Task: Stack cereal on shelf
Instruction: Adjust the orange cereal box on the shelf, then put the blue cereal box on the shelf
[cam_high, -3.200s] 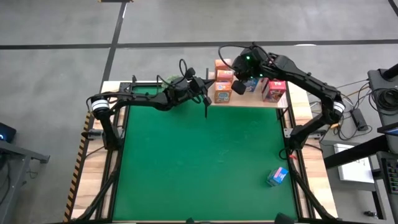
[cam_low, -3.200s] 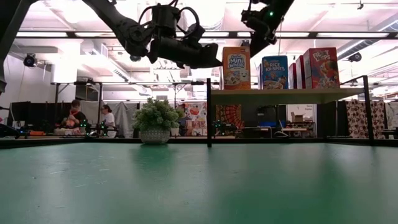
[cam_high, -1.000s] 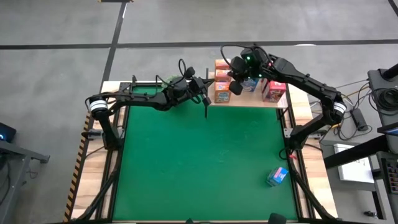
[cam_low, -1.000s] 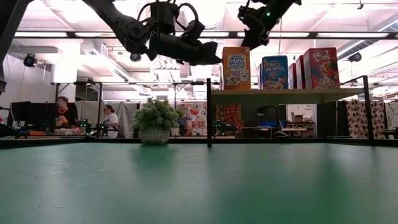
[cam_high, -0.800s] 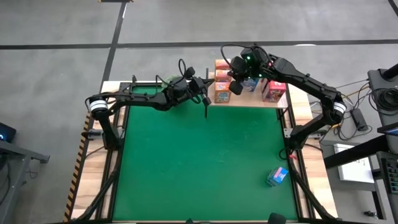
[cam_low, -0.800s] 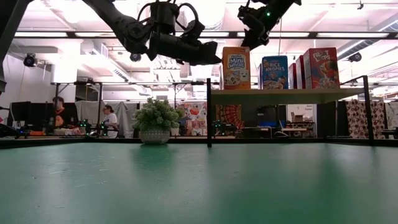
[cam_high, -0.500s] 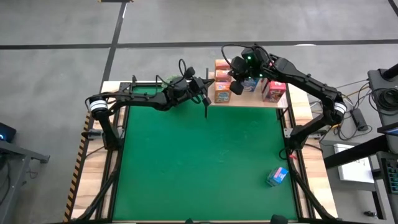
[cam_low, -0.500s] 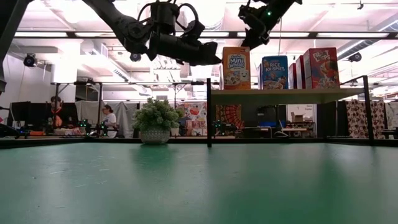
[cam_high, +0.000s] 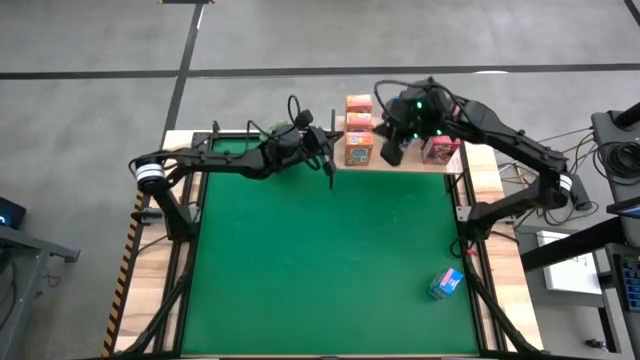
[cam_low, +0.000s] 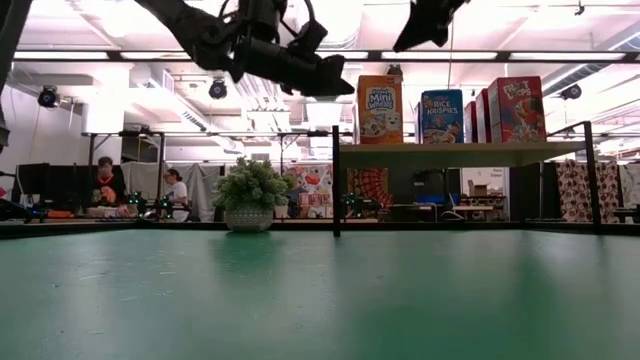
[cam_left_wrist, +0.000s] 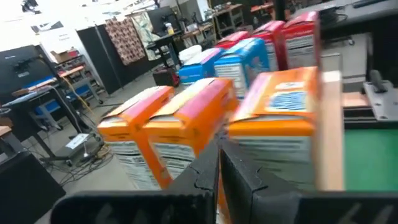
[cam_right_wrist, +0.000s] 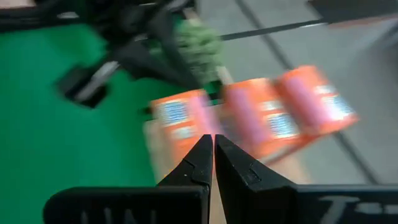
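Cereal box (cam_high: 446, 284), a blue one, lies alone at the near right of the green mat (cam_high: 320, 260). Farther back, left gripper (cam_high: 328, 148) and right gripper (cam_high: 392, 152), both pressed together and empty, hover by the shelf (cam_high: 402, 162), which carries the other boxes (cam_high: 358, 148).

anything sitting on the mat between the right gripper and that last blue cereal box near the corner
Nothing visible does. The right gripper hovers at the front edge of the shelf, fingers closed and empty. The blue cereal box lies alone on the green mat near its corner on the right arm's side, and the mat between them is bare.
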